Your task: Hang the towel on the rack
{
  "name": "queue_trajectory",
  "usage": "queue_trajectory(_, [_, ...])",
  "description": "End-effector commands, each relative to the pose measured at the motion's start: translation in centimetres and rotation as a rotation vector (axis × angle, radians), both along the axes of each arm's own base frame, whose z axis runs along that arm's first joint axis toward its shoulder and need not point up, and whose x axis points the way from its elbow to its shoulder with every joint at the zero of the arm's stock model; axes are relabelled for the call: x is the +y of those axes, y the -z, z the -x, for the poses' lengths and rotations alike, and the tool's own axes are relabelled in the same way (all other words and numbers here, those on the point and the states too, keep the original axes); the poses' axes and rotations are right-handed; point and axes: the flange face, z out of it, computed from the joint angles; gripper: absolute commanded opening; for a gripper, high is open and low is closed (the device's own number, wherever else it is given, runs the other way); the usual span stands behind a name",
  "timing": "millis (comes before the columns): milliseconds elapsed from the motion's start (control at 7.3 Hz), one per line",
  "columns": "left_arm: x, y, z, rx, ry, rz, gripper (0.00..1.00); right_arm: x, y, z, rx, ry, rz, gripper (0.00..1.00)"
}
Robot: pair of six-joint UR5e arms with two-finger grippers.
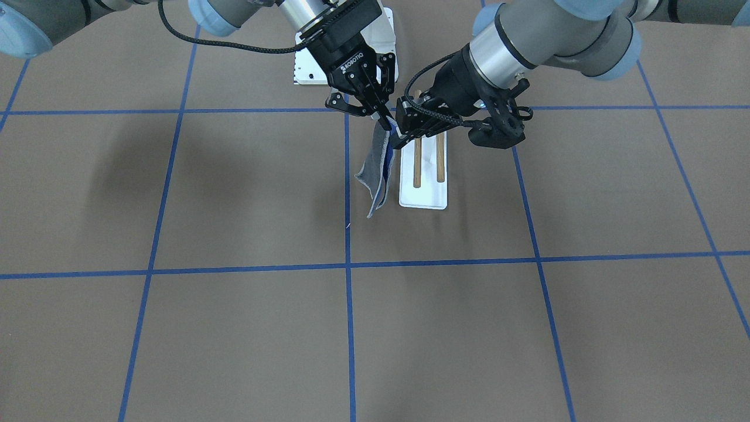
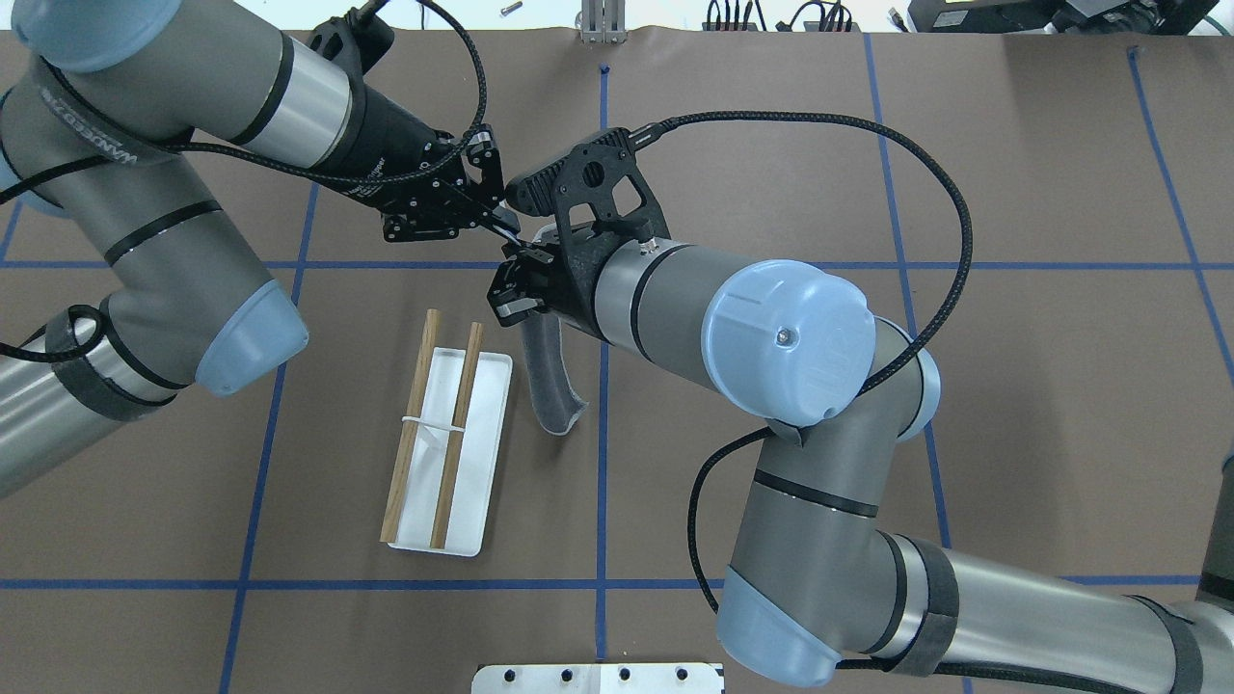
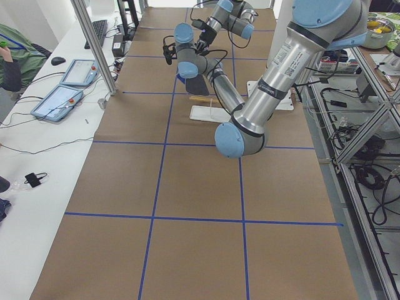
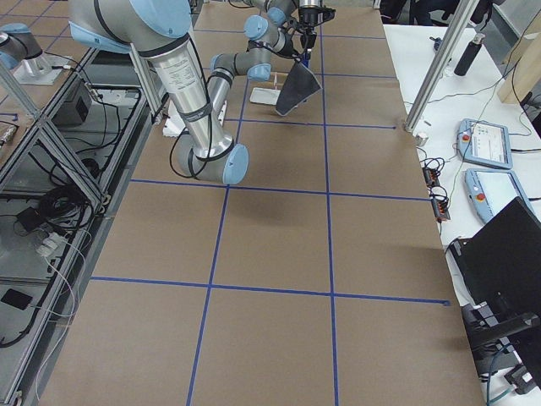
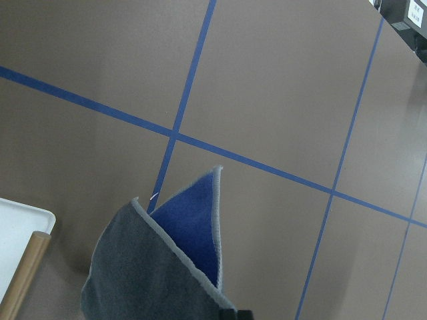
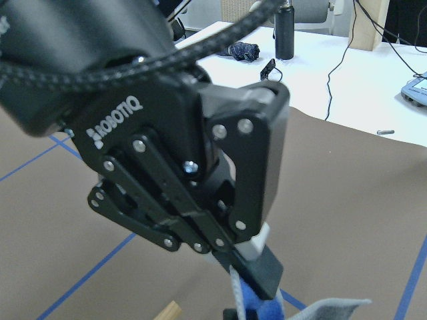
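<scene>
The towel (image 1: 375, 170) hangs by its top corner in the air, grey face outward and blue inside, just beside the rack (image 1: 423, 198) and clear of its two dowels (image 1: 417, 164). My left gripper (image 1: 401, 133) is shut on the towel's top edge; the right wrist view shows its pads (image 6: 257, 257) pinched on the pale hem. My right gripper (image 1: 385, 122) meets it at the same corner, its fingers closed on the towel. In the overhead view the towel (image 2: 551, 386) hangs below the right gripper (image 2: 509, 294), to the right of the rack (image 2: 482, 453). In the left wrist view the towel (image 5: 147, 267) droops past a dowel end (image 5: 23, 270).
The large white bolted pedestal (image 1: 384, 35) stands behind the grippers at the robot's base and shows at the overhead view's lower edge (image 2: 598, 678). Blue tape lines cross the brown table (image 1: 234, 328). A side bench holds tablets (image 3: 59, 100).
</scene>
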Motion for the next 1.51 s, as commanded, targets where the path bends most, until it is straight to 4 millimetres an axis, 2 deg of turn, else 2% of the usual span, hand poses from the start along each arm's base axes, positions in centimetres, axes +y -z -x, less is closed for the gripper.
queue_trajectory(0, [0.0,-0.1,0.0,-0.001,0.000,0.003,0.00,-0.2,0.2,-1.0,-0.071,-0.018,0.092,0.93])
queue_trajectory(137, [0.0,-0.1,0.0,-0.001,0.002,0.000,0.00,0.1,0.6,-1.8,-0.103,-0.018,0.115,1.00])
queue_trajectory(411, [0.0,-0.4,0.1,-0.004,0.003,0.004,0.00,0.5,0.1,-2.7,-0.110,-0.014,0.124,1.00])
queue_trajectory(548, [0.0,-0.4,0.1,-0.004,0.003,0.005,0.00,-0.2,-0.3,-3.2,-0.135,-0.024,0.173,1.00])
queue_trajectory(685, [0.2,-0.3,0.4,0.000,0.005,0.001,0.00,-2.2,-1.7,-4.8,-0.120,-0.022,0.214,1.00])
queue_trajectory(1096, [1.9,-0.5,2.1,0.015,0.007,-0.014,0.00,-10.0,-6.7,-12.5,0.044,0.036,0.401,1.00])
queue_trajectory(1233, [2.5,-0.3,2.6,0.022,0.007,-0.022,0.00,-12.7,-8.9,-16.5,0.068,0.059,0.461,1.00])
queue_trajectory(1370, [3.9,-0.5,3.4,0.032,-0.007,-0.028,0.00,-14.8,-11.2,-20.2,0.093,0.064,0.469,1.00])
